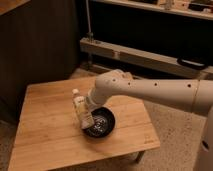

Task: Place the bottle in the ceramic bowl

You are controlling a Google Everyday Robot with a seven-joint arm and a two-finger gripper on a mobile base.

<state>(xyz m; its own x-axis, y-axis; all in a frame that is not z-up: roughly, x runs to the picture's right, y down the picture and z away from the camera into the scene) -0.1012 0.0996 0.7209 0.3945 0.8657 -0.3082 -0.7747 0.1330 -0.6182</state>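
On the floor, table point(50, 130): low, wooden, light planks, standing before a dark cabinet.
Arm point(160, 92): white, reaching in from the right, bent down over the table's middle.
Bowl point(102, 125): black, glossy, sitting on the table just right of centre, under the arm's end.
Gripper point(86, 111): at the bowl's left rim, fingers closed tight on the bottle; the fingers themselves are mostly hidden behind it.
Bottle point(80, 106): clear, white cap up, tilted slightly, held at the bowl's left edge, its lower end over the rim.
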